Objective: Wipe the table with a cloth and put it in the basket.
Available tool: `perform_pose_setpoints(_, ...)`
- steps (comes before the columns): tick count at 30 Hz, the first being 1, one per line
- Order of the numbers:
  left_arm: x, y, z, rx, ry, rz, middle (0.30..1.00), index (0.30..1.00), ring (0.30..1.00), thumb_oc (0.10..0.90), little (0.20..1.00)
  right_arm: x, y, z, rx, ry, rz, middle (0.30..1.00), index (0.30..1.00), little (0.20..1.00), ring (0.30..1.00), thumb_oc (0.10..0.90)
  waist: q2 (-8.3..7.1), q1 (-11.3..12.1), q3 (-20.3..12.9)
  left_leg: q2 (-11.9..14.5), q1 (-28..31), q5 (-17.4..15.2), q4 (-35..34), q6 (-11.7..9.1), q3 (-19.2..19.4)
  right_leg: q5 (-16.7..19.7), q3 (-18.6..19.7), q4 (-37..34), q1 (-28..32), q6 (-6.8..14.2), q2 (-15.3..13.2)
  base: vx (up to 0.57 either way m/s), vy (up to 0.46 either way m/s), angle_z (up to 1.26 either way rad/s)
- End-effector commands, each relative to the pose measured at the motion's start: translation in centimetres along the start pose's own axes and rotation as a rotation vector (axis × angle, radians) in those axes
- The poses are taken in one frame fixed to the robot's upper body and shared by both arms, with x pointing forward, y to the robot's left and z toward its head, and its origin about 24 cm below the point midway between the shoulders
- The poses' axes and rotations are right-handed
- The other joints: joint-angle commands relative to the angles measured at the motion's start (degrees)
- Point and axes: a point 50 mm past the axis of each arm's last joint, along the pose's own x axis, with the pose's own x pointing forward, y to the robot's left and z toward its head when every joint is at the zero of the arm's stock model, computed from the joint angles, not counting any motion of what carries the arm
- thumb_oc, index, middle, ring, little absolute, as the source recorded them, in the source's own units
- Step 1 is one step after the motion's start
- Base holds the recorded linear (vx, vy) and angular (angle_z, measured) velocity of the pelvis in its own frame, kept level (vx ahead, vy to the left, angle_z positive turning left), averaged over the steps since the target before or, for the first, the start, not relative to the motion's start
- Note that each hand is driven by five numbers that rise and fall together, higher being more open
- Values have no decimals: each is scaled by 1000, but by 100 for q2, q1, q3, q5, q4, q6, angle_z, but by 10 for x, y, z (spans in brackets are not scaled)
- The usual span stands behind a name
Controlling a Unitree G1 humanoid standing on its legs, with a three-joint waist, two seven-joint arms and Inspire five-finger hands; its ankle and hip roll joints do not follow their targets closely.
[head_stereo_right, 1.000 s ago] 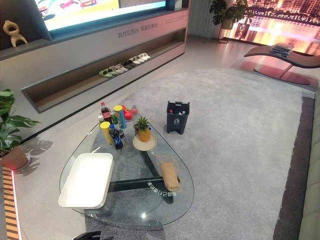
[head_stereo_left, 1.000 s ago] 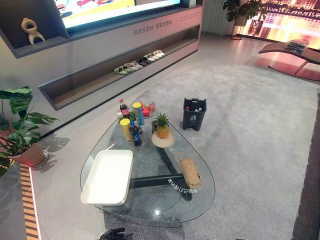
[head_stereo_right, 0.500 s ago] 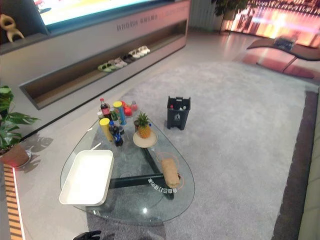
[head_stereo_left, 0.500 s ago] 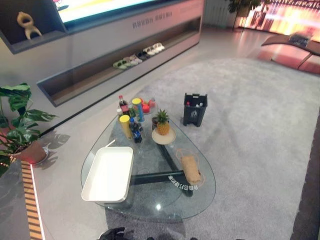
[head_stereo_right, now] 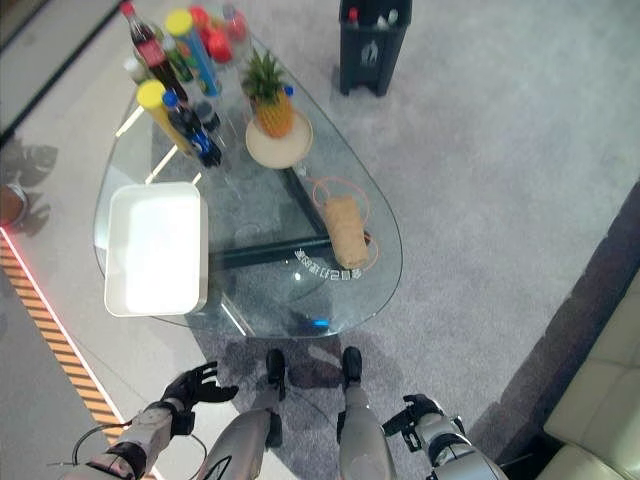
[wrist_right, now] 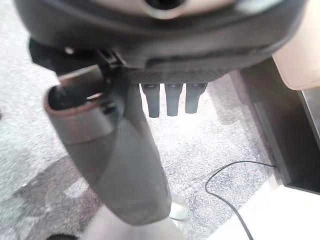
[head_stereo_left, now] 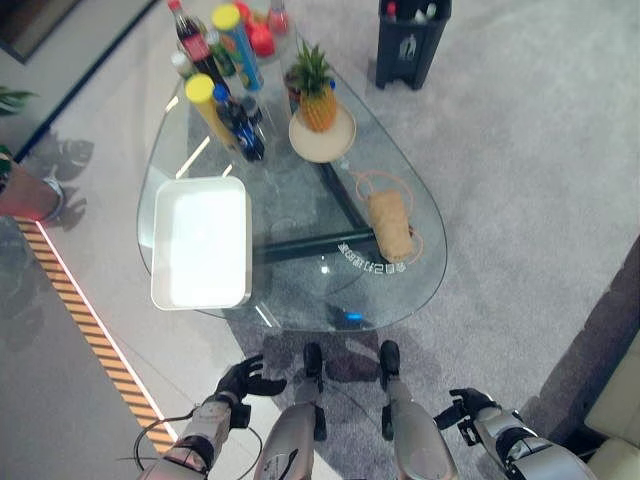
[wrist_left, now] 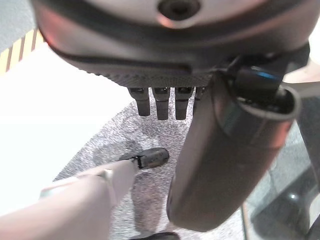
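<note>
We saw the folded tan cloth (head_stereo_left: pixel 390 223) on the rounded glass table (head_stereo_left: pixel 420 290); the left hand (head_stereo_left: pixel 243 379) and right hand (head_stereo_left: pixel 468 410) hung empty, fingers relaxed.

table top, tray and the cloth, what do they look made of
Table top: clear glass, glossy; the dark frame and carpet show through it. Tray: smooth white, likely plastic or enamel; glare leaves it open. Cloth: tan, soft-looking fabric, seemingly rolled or folded.

Living-room setting, showroom-like: I stand on grey carpet (head_stereo_left: pixel 520 200) before glass coffee table (head_stereo_left: pixel 300 300) with drinks bottles (head_stereo_left: pixel 238 120), pineapple (head_stereo_left: pixel 316 95), white tray (head_stereo_left: pixel 200 242); bin (head_stereo_left: pixel 410 40) beyond, cream sofa (head_stereo_right: pixel 600 400) corner at my right.
</note>
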Motion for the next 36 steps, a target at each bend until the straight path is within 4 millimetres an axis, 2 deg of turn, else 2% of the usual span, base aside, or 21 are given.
perform_pose_setpoints(1,2,18,23,-91,-107,52,900,900,900,800,900,1,-22,1,46,2,-89,900,900,900,900,800,-167,175,155,-265,-529,-243,464,-169,-223,-453,-110,1146,-873,35,-71,-113,-16,0)
perform_pose_setpoints(3,3,17,32,-127,-144,44,900,900,900,800,900,0,-28,10,65,-21,-109,900,900,900,900,800,-168,190,267,-290,-871,-301,834,-178,-244,-527,-146,1441,-1160,2,-73,-103,-29,-2)
perform_pose_setpoints(7,3,18,43,-154,-190,39,900,900,900,800,900,0,-33,17,96,-58,-131,900,900,900,900,800,-187,209,282,-370,-1608,-479,1622,-167,-278,-674,-191,1998,-1797,-50,-77,-58,-56,5)
perform_pose_setpoints(8,3,19,46,-176,-207,40,900,900,900,800,900,-1,-36,21,115,-74,-142,900,900,900,900,800,-185,212,282,-378,-1943,-599,2015,-131,-295,-788,-178,2340,-2129,-83,-62,-22,-55,17)
perform_pose_setpoints(13,2,23,56,-231,-237,44,900,900,900,800,900,-1,-41,25,133,-101,-159,900,900,900,900,800,-173,214,282,-337,-2586,-931,2867,-43,-326,-1110,-85,3128,-2777,-184,0,-13,-51,20)
perform_pose_setpoints(19,0,31,51,-301,-239,62,900,900,900,800,900,-2,-47,25,169,-141,-209,900,900,900,900,800,-157,220,282,-296,-3130,-1260,3686,26,-376,-1380,-34,3909,-3250,-302,-22,-6,-13,6)
perform_pose_setpoints(23,-1,34,47,-306,-235,63,900,900,900,800,900,-3,-50,26,161,-166,-232,900,900,900,900,800,-144,225,282,-280,-3351,-1361,3935,47,-396,-1441,-6,4161,-3453,-345,-31,0,-2,-4)
perform_pose_setpoints(29,-1,32,45,-303,-231,59,900,900,900,800,900,-5,-57,32,164,-227,-308,900,900,900,900,800,-142,224,282,-263,-3408,-1382,3934,52,-383,-1457,-31,4206,-3527,-360,-46,0,0,0)
perform_pose_setpoints(34,0,32,46,-307,-226,58,900,900,900,800,900,-13,-82,48,289,-342,-455,900,900,900,900,800,-137,229,282,-243,-3412,-1390,3946,42,-362,-1448,-67,4219,-3519,-363,-56,0,0,0)
perform_pose_setpoints(36,0,33,47,-305,-227,61,900,900,900,800,900,-22,-97,64,393,-448,-531,900,900,900,900,800,-147,223,282,-237,-3390,-1401,3925,44,-343,-1435,-85,4177,-3490,-356,-52,0,0,0)
